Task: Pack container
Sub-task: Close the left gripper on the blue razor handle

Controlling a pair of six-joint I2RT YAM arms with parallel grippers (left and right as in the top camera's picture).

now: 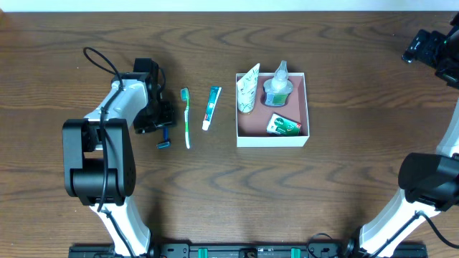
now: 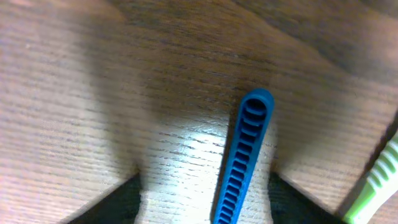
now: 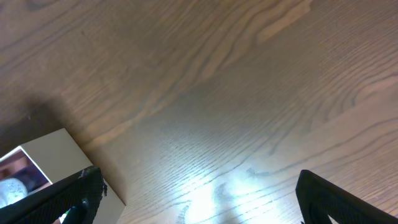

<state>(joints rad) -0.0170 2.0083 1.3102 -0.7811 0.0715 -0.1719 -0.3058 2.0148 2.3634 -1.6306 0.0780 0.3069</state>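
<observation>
The container [image 1: 273, 140] is a square white box with a pink inside, right of the table's middle. It holds a white tube [image 1: 247, 89], a clear bottle [image 1: 277, 87] and a green packet [image 1: 283, 125]. My left gripper [image 1: 159, 118] is low over a blue razor [image 1: 165, 140]. In the left wrist view the gripper [image 2: 208, 199] is open, with the razor's ribbed blue handle [image 2: 245, 155] lying on the wood between its fingers. My right gripper [image 1: 429, 49] is open and empty at the far right [image 3: 208, 196], with the container's corner [image 3: 46, 158] at its left.
A green toothbrush [image 1: 186, 118] lies just right of the razor and shows at the right edge of the left wrist view [image 2: 379, 180]. A toothpaste tube [image 1: 211, 107] lies between the toothbrush and the container. The table is dark wood.
</observation>
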